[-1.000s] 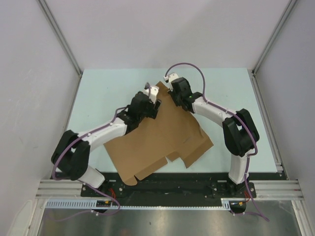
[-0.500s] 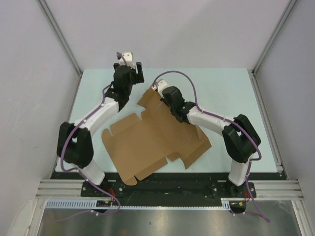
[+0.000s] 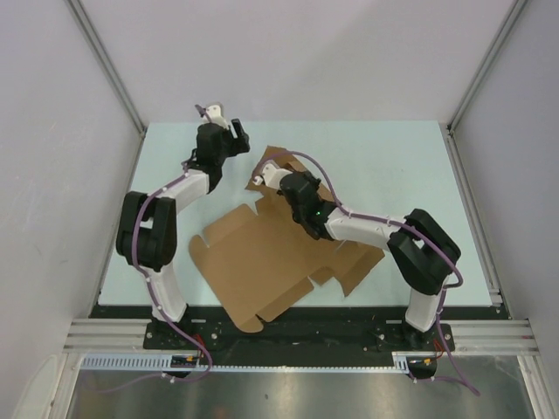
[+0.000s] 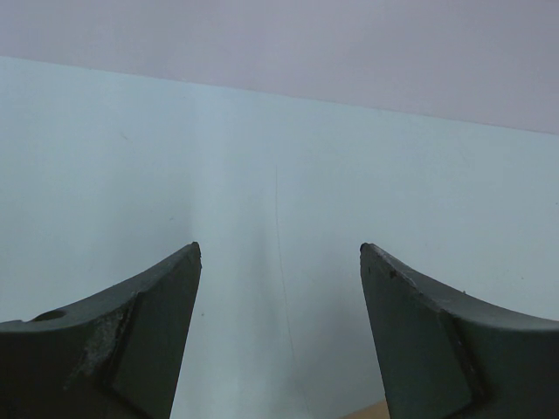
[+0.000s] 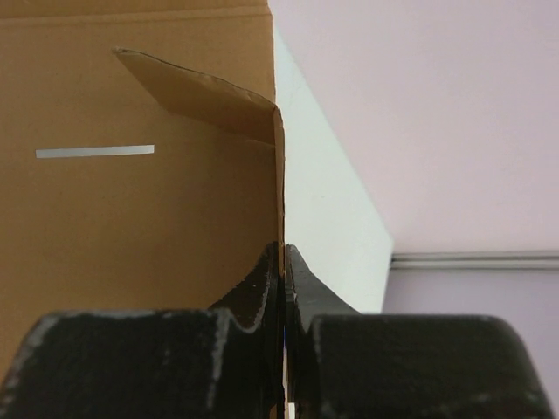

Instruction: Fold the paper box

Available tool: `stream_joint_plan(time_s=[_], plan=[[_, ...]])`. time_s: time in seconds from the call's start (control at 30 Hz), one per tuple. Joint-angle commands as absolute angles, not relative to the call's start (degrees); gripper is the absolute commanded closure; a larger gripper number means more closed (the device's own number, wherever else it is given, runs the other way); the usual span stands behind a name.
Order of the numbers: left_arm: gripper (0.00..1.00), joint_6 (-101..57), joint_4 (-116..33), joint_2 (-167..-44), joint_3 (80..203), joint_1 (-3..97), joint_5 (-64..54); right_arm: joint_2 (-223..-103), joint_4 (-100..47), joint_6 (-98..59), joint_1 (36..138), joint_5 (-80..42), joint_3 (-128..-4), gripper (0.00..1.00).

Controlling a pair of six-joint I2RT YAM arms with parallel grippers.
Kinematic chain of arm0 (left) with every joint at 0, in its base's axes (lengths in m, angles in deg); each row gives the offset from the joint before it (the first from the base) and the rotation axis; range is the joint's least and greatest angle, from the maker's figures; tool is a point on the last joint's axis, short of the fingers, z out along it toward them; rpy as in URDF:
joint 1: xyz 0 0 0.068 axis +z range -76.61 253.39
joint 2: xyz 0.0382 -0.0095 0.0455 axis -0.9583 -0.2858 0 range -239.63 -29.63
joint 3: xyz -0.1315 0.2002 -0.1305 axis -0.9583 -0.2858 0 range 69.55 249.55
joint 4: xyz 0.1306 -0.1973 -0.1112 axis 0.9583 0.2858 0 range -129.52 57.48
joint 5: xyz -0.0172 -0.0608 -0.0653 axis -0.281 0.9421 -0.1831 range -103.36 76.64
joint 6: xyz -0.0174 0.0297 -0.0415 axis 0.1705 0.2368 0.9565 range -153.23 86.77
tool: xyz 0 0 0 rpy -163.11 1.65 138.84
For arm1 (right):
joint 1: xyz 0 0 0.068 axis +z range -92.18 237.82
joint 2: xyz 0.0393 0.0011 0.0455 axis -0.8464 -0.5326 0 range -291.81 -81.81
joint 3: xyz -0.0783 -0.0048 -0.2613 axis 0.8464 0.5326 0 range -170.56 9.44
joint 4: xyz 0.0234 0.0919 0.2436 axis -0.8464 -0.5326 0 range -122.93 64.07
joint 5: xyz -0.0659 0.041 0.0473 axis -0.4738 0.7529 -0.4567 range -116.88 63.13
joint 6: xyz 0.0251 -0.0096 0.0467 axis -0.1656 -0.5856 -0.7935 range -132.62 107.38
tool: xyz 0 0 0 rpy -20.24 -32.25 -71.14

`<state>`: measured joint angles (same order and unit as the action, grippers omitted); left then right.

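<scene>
The paper box is a brown cardboard sheet with flaps and tabs, lying mostly flat in the middle of the table. Its far flap stands up from the sheet. My right gripper is shut on that flap's thin edge. In the right wrist view its fingertips pinch the edge, with the brown panel to their left. My left gripper hangs open above the far left of the table, apart from the box. Only bare table shows between its fingers, with a sliver of cardboard at the bottom edge.
The pale green table is closed in by grey walls, with metal posts at the back left and back right. Both arm bases sit on the black rail at the near edge.
My left gripper has left the sheet and swung up to the far left, open. The right gripper has moved up with the flap pinched, raising it. The sheet has shifted.
</scene>
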<state>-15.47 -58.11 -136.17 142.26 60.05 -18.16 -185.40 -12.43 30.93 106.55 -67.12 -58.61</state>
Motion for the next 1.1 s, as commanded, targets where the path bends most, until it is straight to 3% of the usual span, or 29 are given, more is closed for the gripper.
stream_joint_plan(time_s=[0.0, 0.4, 0.73, 1.07], plan=[[0.21, -13.3, -62.2, -139.9, 146.0, 59.9, -12.4, -187.0, 0.3, 45.1, 107.7, -70.6, -58.1, 1.00], [0.23, -7.0, -72.9, -144.3, 142.1, 60.1, -4.3, -186.9, 11.4, 52.6, 105.5, -64.9, -53.8, 1.00], [0.26, -1.2, -86.5, -149.2, 140.0, 60.4, 13.4, -183.5, 3.4, 40.6, 103.3, -58.8, -54.1, 1.00], [0.31, -0.7, -90.8, -148.2, 136.4, 60.4, 20.2, -183.3, 1.3, 37.0, 103.3, -57.6, -54.1, 1.00]])
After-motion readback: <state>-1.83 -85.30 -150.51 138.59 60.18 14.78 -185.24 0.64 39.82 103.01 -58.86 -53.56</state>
